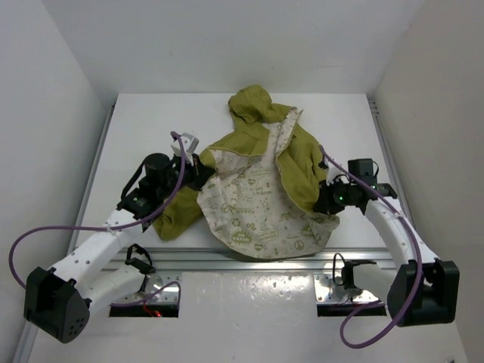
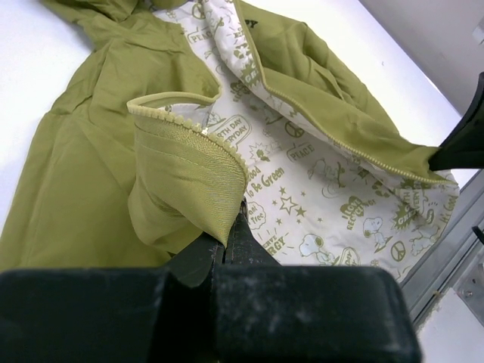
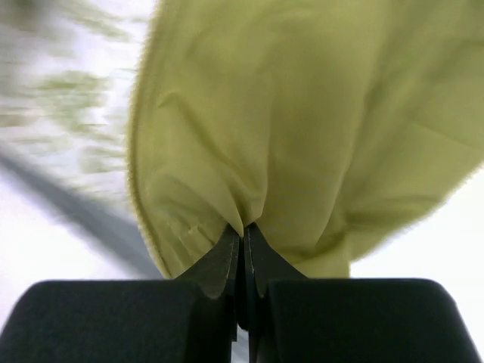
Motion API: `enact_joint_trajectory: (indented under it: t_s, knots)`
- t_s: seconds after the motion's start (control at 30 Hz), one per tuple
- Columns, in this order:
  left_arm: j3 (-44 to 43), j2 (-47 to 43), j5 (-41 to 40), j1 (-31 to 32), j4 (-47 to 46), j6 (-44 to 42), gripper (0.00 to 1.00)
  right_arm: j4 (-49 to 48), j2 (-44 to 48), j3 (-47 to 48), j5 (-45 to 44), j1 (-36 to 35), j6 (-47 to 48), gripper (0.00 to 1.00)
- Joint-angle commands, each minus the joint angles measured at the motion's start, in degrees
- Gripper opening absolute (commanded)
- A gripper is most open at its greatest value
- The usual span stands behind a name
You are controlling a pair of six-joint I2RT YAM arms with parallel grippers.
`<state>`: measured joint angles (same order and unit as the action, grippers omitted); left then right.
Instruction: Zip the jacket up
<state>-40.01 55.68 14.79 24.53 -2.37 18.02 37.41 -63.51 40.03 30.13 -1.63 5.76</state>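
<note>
**A:** What are the jaws doing?

**B:** The left gripper [image 2: 227,231] is pinching shut on a folded olive edge of the jacket [image 2: 91,151], just beside its zipper teeth [image 2: 162,116]. The right gripper [image 3: 243,234] is clamping a bunch of olive fabric on the other front panel.

**A:** And the jacket?

**B:** It is lying open on the white table [image 1: 151,128], with the cream printed lining [image 1: 257,204] facing up. The hood [image 1: 249,102] is pointing at the far wall.
</note>
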Motion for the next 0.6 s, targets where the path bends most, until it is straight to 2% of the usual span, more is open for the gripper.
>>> enact_joint_trajectory:
  t_s: [0.0, 0.03, 0.07, 0.1, 0.13, 0.17, 0.2, 0.27, 0.3, 0.33, 0.4, 0.43, 0.57]
  knots:
    - [-2.3, -0.9, -0.1, -0.7, -1.9, -1.5, 0.0, -6.0, 2.2, -3.7, -15.9, 0.1, 3.5, 0.0]
    - [-2.3, -0.9, -0.1, -0.7, -1.9, -2.0, 0.0, -7.6, 3.8, -4.8, -21.9, -0.1, 5.4, 0.0]
    - [-2.3, -0.9, -0.8, -0.7, -1.4, -2.0, 0.0, -8.9, 4.9, -9.2, -24.1, -1.3, 8.7, 0.0]
    - [-2.3, -0.9, -1.3, -0.7, -1.4, -2.0, 0.0, -14.9, 7.5, -11.4, -28.9, -3.0, 10.3, 0.0]
    - [-2.3, -0.9, -1.3, -0.7, -1.4, -2.0, 0.0, -17.1, 10.7, -13.6, -29.9, -4.2, 16.7, 0.0]
    - [-2.3, -0.9, -1.3, -0.7, -1.4, -2.0, 0.0, -20.5, 12.2, -17.6, -31.3, -5.7, 18.5, 0.0]
    - [-2.3, -0.3, -1.3, -0.7, -1.4, -2.0, 0.0, -23.3, 15.2, -21.3, -36.1, -10.2, 20.0, 0.0]
    - [-2.3, 0.2, -1.3, -0.7, -1.4, -2.6, 0.0, -23.9, 15.6, -24.1, -37.2, -13.9, 22.3, 0.02]
    - [-2.3, 0.2, -2.0, -0.2, -1.4, -2.6, 0.0, -21.3, 15.3, -23.9, -36.7, -14.3, 21.8, 0.09]
    - [-2.3, 0.2, -2.0, -0.2, -1.4, -2.6, 0.0, -20.5, 15.1, -23.0, -36.2, -14.5, 19.0, 0.25]
    - [-2.3, 0.2, -2.0, 0.3, -1.4, -3.1, 0.0, -16.9, 14.6, -20.8, -34.3, -14.3, 16.7, 0.38]
    - [-2.3, 0.2, -2.0, 0.3, -1.4, -3.1, 0.0, -16.2, 14.6, -20.4, -34.1, -14.1, 14.8, 0.49]
    - [-2.3, 0.2, -2.0, 0.3, -0.9, -3.1, 0.0, -12.0, 14.4, -14.7, -26.2, -10.3, 9.1, 0.55]
